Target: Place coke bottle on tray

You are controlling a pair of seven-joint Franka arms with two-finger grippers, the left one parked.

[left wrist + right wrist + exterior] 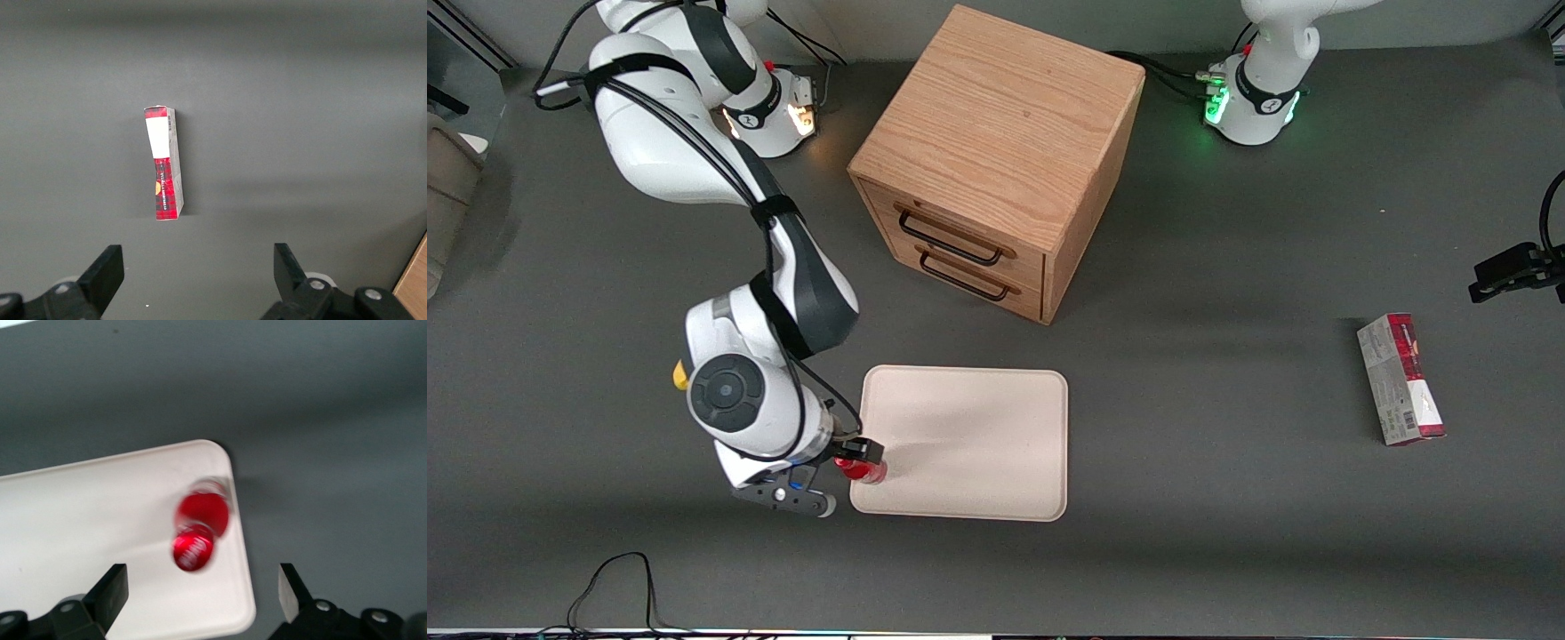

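The claw point(200, 593) hangs wide open above the coke bottle point(200, 520), gripping nothing. The bottle stands near the tray point(80, 520) edge. Release step; the next move is back away from the tray.

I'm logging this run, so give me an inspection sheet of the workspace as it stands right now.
Surface: dark grey table.
Job's things: coke bottle stands upright on the tray, at the tray corner nearest the working arm; seen from above, cap up.
Clutter: red-and-grey carton lies toward the parked arm's end of the table; wooden drawer cabinet, both drawers shut, stands farther from the front camera than the tray.
Grippers: gripper open, above the bottle, fingers clear of it.
Cables: black cable loops at the table edge nearest the camera; arm cabling by the bases.
Surroundings: beige object off the table, at the far left of the front view.
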